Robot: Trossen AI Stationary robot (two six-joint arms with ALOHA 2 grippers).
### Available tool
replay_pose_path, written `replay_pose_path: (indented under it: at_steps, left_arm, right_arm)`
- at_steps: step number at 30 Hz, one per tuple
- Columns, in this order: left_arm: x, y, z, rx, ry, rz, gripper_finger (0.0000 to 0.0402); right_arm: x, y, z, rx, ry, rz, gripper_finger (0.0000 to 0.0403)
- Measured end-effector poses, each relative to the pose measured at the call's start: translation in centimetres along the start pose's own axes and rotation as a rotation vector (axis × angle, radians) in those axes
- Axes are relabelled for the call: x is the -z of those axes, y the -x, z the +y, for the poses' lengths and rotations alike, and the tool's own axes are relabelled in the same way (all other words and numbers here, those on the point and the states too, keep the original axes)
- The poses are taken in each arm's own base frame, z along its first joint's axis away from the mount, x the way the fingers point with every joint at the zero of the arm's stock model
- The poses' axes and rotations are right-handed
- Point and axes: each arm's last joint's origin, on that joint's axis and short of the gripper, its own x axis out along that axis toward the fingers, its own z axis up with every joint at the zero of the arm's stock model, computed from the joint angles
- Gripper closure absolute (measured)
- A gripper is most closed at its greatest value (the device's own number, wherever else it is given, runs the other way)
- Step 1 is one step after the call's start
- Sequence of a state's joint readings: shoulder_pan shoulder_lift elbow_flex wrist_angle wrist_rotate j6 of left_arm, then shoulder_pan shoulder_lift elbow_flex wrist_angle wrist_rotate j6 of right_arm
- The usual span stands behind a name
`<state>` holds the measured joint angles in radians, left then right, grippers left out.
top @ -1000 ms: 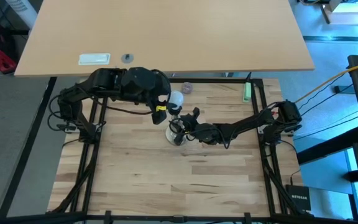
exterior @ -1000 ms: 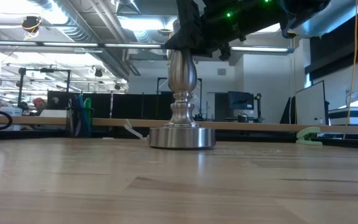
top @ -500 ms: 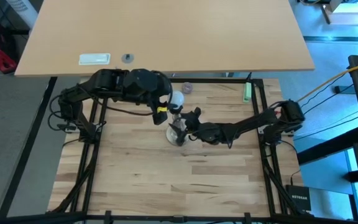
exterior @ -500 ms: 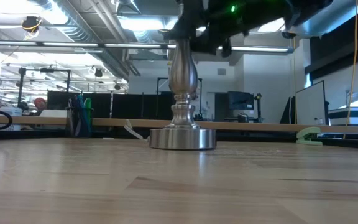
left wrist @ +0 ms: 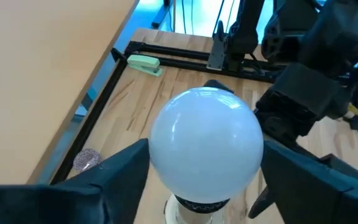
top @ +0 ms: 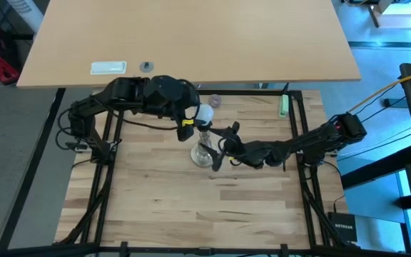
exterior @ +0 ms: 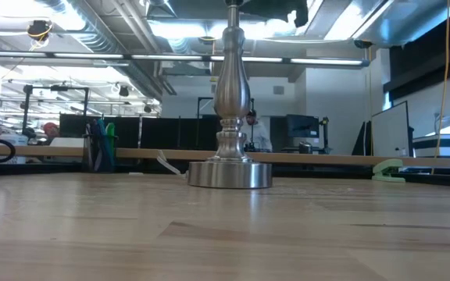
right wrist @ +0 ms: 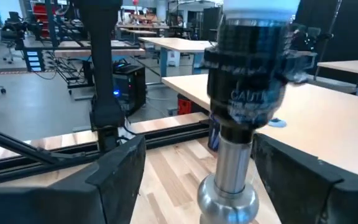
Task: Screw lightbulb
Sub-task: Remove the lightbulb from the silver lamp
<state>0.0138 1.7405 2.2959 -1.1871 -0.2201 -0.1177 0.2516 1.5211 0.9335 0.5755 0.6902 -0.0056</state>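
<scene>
White and frosted, the lightbulb (left wrist: 207, 144) sits in the dark socket (right wrist: 253, 93) atop the silvery stand (exterior: 230, 148). The left gripper (left wrist: 204, 180) flanks the globe, fingers (left wrist: 126, 171) apart, not clamped; the right gripper (right wrist: 194, 180) straddles the stem, fingers spread. Regrip the globe squarely, turn gently, and brace the stem. Bench (top: 155, 207) room is generous toward the front; the arms crowd each other.

Bright, even light from ceiling strip lamps (exterior: 170, 30), which glare in the low view; soft shadows on the counter (top: 163, 200); wrist views' near foreground blurs.
</scene>
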Motion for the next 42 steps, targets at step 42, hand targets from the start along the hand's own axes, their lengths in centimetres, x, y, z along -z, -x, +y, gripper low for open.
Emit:
replay_pose_path:
  at_steps: [42]
  left_arm:
    - [20.7,-5.2,-0.8,-0.087,0.180,-0.419,0.0078]
  right_arm:
    - [-7.1,10.4,-5.3,-0.125,0.050,0.110,0.0123]
